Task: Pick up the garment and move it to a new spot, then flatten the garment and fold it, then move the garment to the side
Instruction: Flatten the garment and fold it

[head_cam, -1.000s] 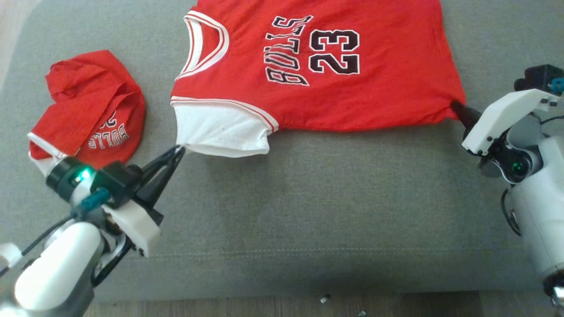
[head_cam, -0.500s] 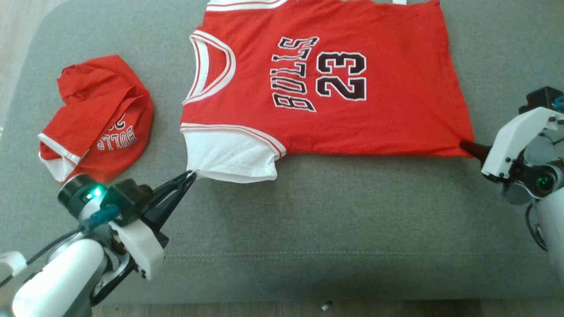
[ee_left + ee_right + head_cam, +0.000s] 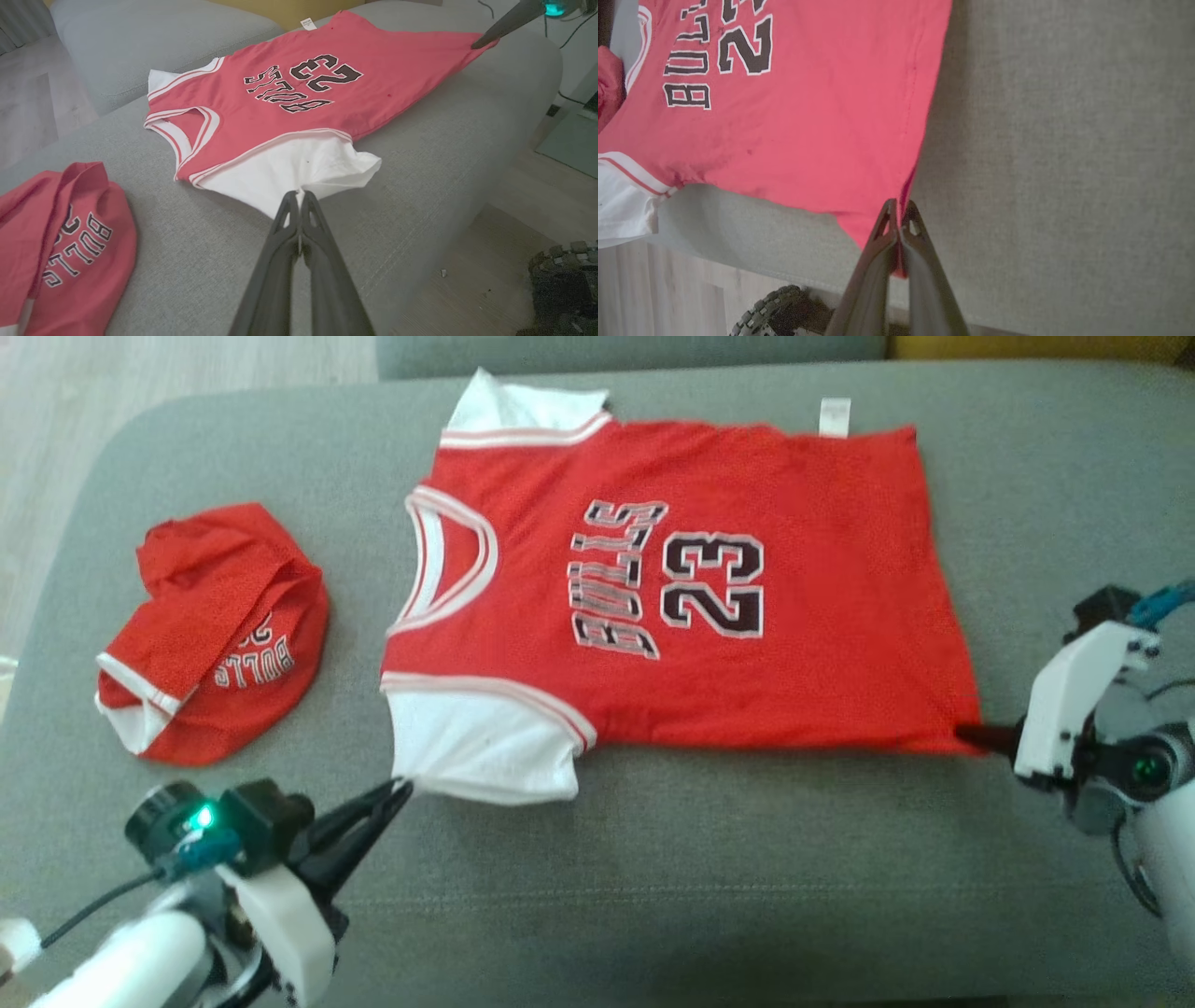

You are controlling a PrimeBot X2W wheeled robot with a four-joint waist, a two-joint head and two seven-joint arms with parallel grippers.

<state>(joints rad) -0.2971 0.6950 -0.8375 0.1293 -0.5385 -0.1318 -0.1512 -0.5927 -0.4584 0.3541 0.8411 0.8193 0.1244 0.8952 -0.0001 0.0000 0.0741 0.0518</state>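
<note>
Two corners of the Bulls jersey [image 3: 822,569] are clamped: sleeve by the left gripper [image 3: 401,789], hem by the right gripper [image 3: 967,735].

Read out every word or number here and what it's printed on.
"BULLS": flat red fabric jersey with white sleeves.
"23": same jersey, beside the word.
"BULLS": crumpled red fabric garment; its number is partly folded under, unreadable.
Small white tag at the jersey's edge: too small to read.

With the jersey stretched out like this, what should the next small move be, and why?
Probably lower both pinched corners onto the cushion and release: the jersey lies nearly flat, left fingers pinching its white sleeve, right fingers its hem corner, both slightly raised.
</note>
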